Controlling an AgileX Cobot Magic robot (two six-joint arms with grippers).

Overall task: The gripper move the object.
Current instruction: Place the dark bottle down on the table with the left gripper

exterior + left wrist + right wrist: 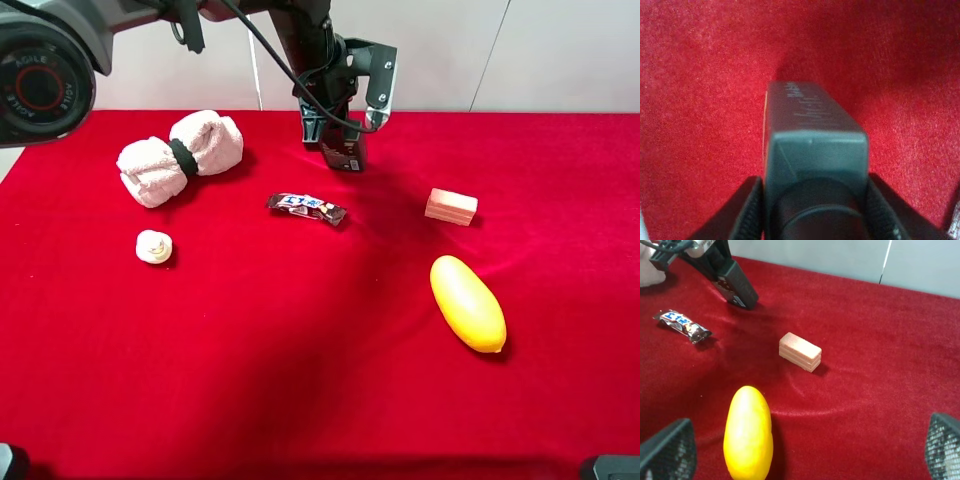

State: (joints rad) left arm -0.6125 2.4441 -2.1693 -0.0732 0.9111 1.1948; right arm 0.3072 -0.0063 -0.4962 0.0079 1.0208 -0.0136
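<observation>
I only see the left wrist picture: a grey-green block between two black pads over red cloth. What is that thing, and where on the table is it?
Observer: It's a small pump bottle, held tilted by the left hand near the far edge of the red table.
Visitor: Anything close to it?
Observer: A candy bar wrapper lies just in front of it, nearer the high camera.
Visitor: What's the other hand doing?
Observer: The right hand is open and holds nothing; a yellow oval fruit lies ahead of it.
</observation>
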